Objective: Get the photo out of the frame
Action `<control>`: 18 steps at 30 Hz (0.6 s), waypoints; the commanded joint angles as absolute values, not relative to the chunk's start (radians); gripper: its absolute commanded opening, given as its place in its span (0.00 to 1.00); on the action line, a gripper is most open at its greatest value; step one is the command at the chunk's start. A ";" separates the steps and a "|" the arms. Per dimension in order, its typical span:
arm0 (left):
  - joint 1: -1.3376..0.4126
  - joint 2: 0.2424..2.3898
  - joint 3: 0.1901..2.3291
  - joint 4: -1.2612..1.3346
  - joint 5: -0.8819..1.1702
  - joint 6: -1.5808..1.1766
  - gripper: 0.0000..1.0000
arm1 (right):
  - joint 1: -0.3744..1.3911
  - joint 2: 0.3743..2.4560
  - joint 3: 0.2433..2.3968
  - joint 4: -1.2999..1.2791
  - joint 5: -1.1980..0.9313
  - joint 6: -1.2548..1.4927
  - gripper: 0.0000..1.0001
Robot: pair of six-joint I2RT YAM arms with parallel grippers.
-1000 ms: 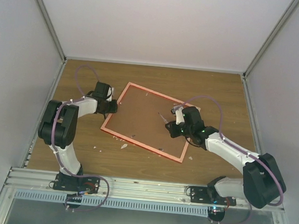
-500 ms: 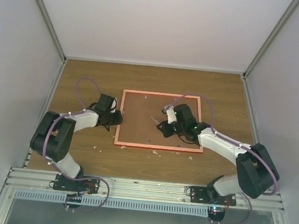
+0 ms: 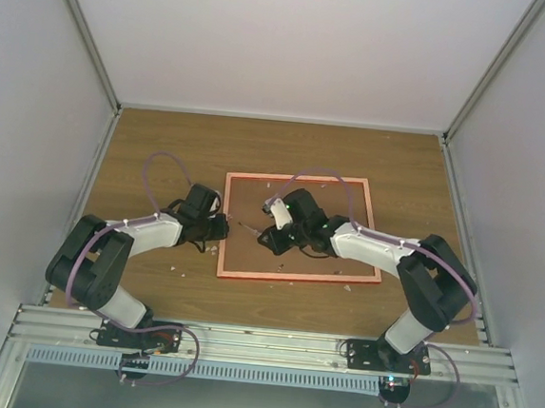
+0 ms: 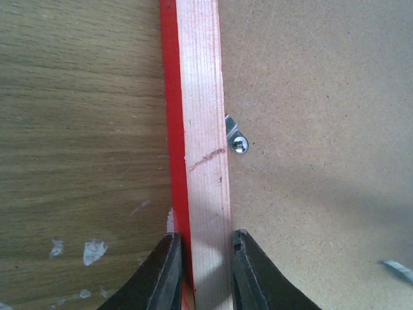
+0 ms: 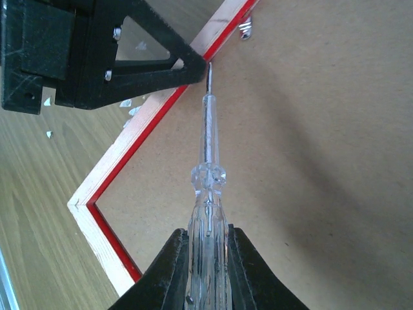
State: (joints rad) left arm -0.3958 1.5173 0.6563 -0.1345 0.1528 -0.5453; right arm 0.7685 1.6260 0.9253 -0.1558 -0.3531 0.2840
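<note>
Two grippers at the frame's [image 3: 299, 177] 9 o'clock rail.
Frame lies back-up mid-table [image 3: 163, 147], brown backing board [image 3: 253, 202] showing. Left gripper [image 4: 203, 248] pinches that rail. Right gripper [image 5: 206, 242], jaws clamped on a clear screwdriver [image 5: 208, 148], aims its tip toward 9 o'clock, just beside the left fingers [image 5: 97, 58].

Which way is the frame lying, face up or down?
Face down: the frame shows its pale wooden back, with the brown backing board and a metal tab uppermost.
</note>
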 commanded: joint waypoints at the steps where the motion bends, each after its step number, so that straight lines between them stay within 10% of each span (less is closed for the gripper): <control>1: -0.440 1.536 0.599 -0.224 0.178 -0.559 0.19 | 0.791 1.683 0.963 -0.140 -0.392 0.265 0.01; 18: -0.470 1.512 0.585 -0.228 0.159 -0.578 0.17 | 0.796 1.812 1.011 -0.099 -0.366 0.263 0.01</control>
State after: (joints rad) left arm -0.4465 1.4979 0.6353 -0.1200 0.1242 -0.5842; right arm 0.7883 1.7813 0.9886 -0.1337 -0.3771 0.2752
